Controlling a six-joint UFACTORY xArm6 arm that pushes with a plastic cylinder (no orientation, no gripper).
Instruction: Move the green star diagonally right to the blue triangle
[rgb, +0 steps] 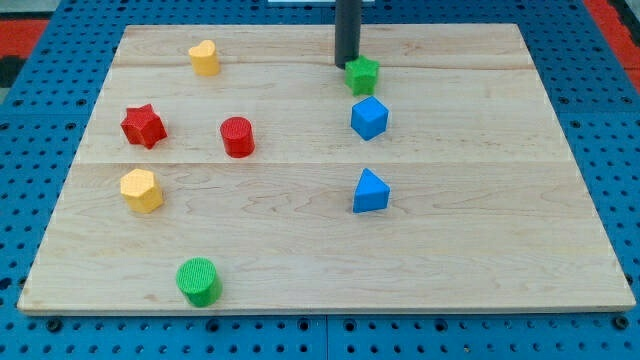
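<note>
The green star (363, 75) lies near the view's top, right of centre. My tip (346, 64) stands just at its upper left edge, touching or nearly touching it. The blue triangle (370, 191) lies lower down, near the board's middle right. A blue cube (368, 118) sits between the star and the triangle, just below the star.
A yellow heart (204, 58) is at the top left. A red star (143, 126) and a red cylinder (238, 137) sit at the left. A yellow hexagon (141, 190) and a green cylinder (199, 281) lie at the lower left. The wooden board (480, 250) rests on a blue pegboard.
</note>
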